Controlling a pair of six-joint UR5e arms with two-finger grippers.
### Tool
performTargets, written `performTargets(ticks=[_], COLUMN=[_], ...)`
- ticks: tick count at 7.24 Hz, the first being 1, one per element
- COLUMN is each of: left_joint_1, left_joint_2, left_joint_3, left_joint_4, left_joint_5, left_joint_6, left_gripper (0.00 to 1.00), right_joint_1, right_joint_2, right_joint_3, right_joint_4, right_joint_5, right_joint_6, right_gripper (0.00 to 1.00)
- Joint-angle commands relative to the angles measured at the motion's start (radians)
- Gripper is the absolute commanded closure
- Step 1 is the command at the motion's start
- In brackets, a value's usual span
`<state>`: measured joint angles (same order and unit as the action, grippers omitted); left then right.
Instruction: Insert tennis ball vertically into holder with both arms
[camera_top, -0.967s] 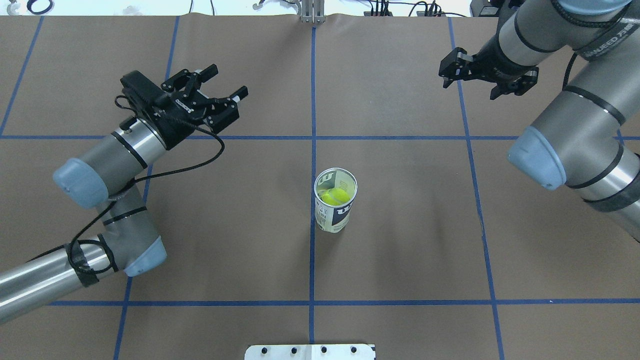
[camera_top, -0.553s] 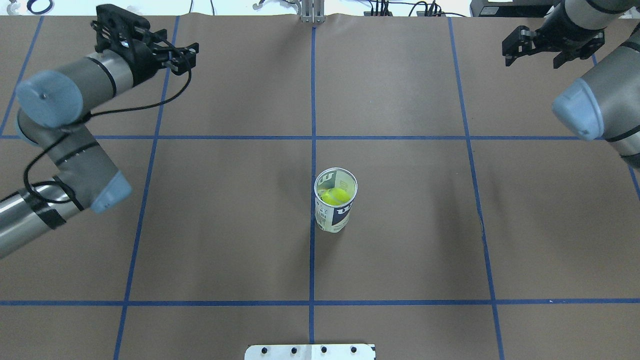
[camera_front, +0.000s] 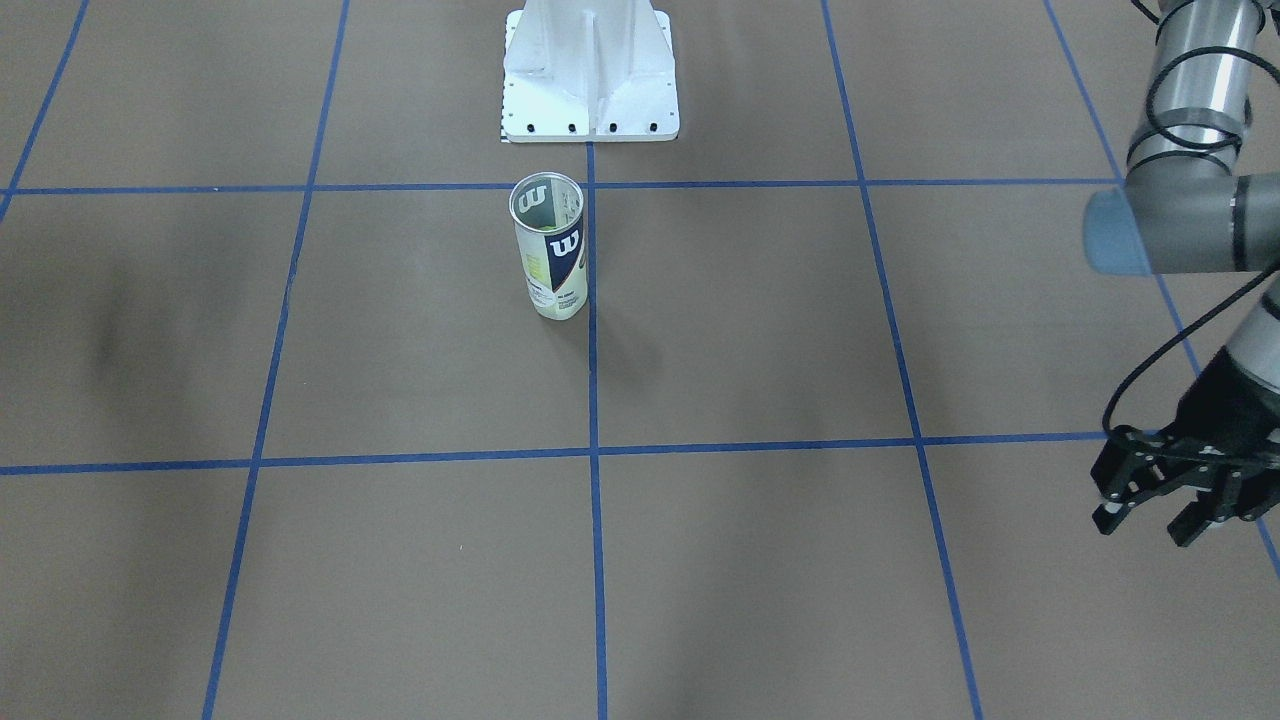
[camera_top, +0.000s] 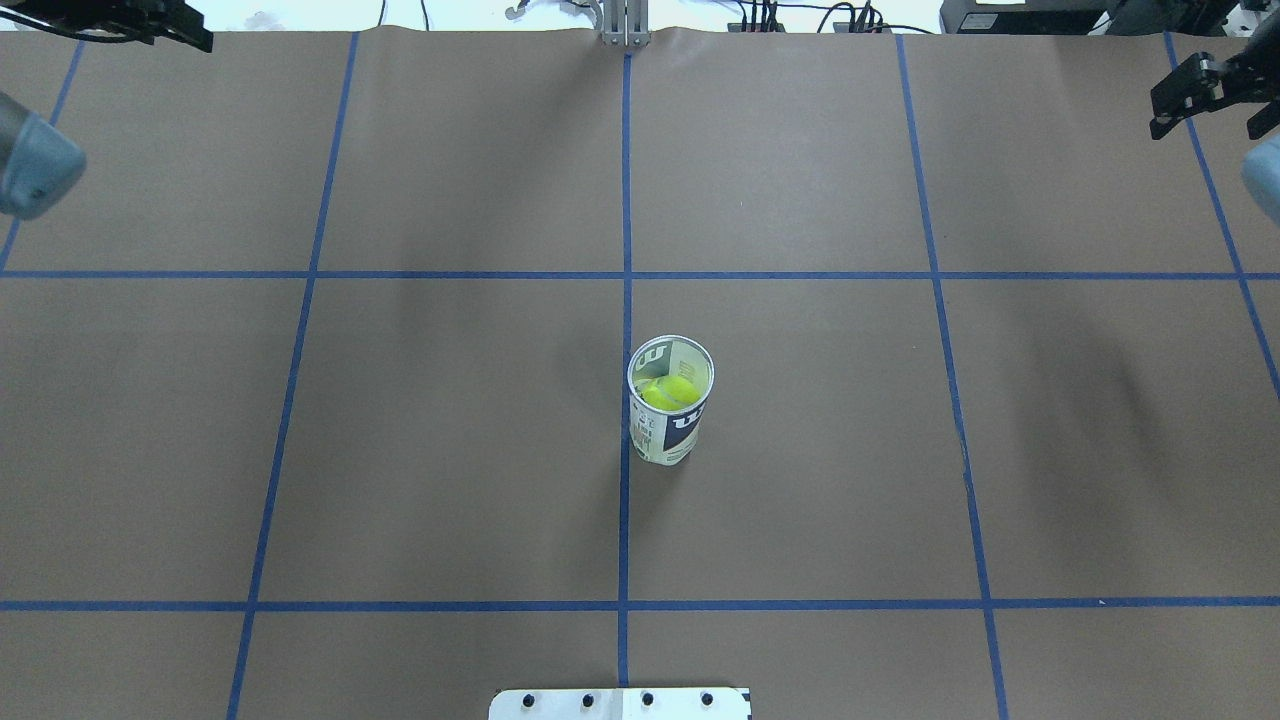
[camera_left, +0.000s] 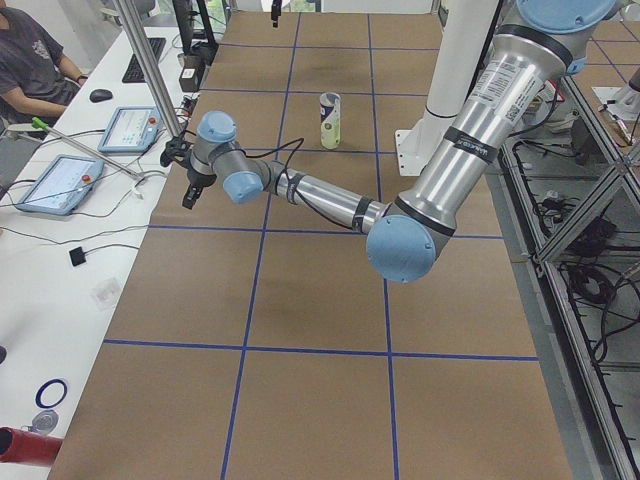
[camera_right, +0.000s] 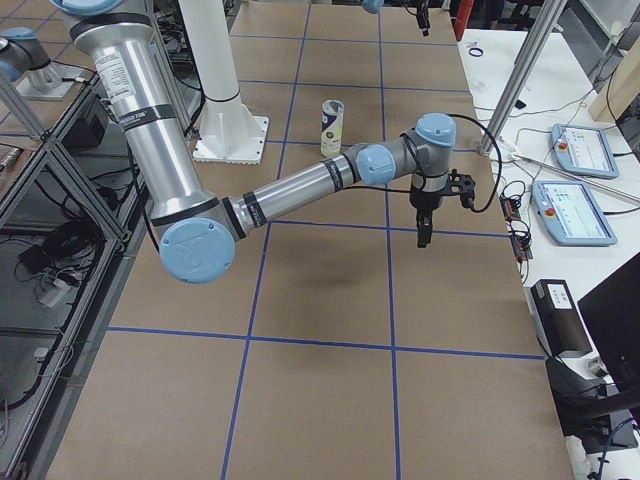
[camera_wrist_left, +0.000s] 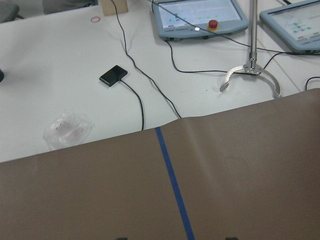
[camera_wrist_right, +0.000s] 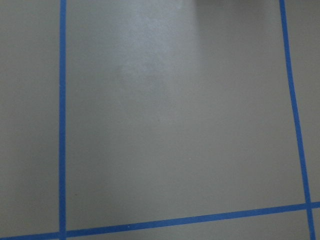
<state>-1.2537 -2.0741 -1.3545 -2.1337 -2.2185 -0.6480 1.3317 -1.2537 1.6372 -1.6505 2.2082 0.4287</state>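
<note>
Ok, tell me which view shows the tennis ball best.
Overhead exterior: it looks down the open holder onto the yellow tennis ball inside. Front-facing shows only the holder's wall and rim; the side views show the holder small, ball indiscernible; wrist views show neither.

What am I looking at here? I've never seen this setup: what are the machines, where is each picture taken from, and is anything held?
Two jointed robot arms, the left arm and the right arm, stand at a table covered in brown paper with blue tape lines. The views: one from behind and above the robot, one facing it, one from each table end, one on each wrist. A clear tennis-ball can stands upright near the middle, a yellow tennis ball inside. The left gripper and right gripper are open, empty, far from the can. The white pedestal base is the robot's mount.
</note>
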Motion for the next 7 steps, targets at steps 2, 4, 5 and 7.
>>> performTargets(ticks=[2,4,5,7], left_joint_1=[-0.118,-0.202,-0.207,-0.234], left_joint_2=[0.061,0.095,0.130,0.297], left_joint_3=[0.098,0.155,0.152,0.033], left_joint_4=[0.057,0.148,0.173,0.176], left_joint_5=[-0.222,-0.195,-0.196,-0.205], left_joint_6=[0.074,0.453,0.473,0.443], left_gripper=[0.02,0.01,0.01,0.01], right_joint_1=[0.168,0.179,0.179,0.179], right_joint_2=[-0.090,-0.140,-0.169,-0.181], right_joint_3=[-0.088,-0.097,-0.097,-0.103], right_joint_4=[-0.002,0.000,0.002,0.002], right_joint_5=[0.142,0.140,0.139,0.131], right_joint_6=[-0.322,-0.402,-0.445,-0.493], right_gripper=[0.01,0.01,0.01,0.01])
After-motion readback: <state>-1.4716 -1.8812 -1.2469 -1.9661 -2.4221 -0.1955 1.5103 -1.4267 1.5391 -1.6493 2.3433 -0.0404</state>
